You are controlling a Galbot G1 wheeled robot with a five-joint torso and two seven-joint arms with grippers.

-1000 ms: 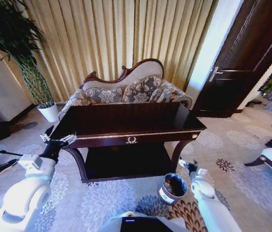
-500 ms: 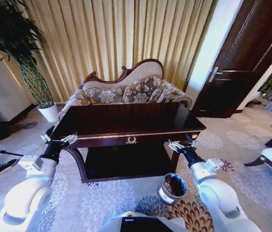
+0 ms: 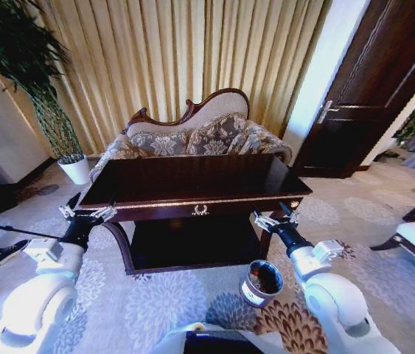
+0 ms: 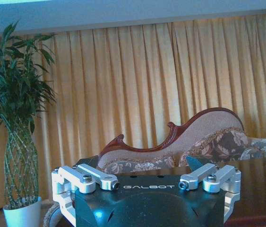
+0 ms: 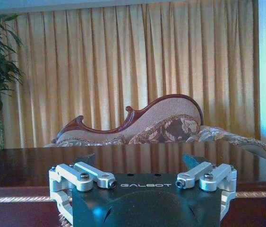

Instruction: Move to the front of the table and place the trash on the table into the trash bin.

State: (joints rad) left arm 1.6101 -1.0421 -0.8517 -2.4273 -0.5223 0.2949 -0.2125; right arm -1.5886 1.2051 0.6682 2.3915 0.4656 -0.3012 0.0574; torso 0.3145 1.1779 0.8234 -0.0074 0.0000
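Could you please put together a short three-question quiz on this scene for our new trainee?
1. True or false: the table top carries no visible trash.
2. The trash bin stands nearest which claw? A) left claw B) right claw
3. Fill in: both claws' fingers are ____.

Key: 1 true; 2 B; 3 open.

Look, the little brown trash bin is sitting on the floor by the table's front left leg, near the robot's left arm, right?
Not quite. The trash bin does sit on the floor by the table, but at its front right leg, near the right gripper, not the left arm. The head view shows it.
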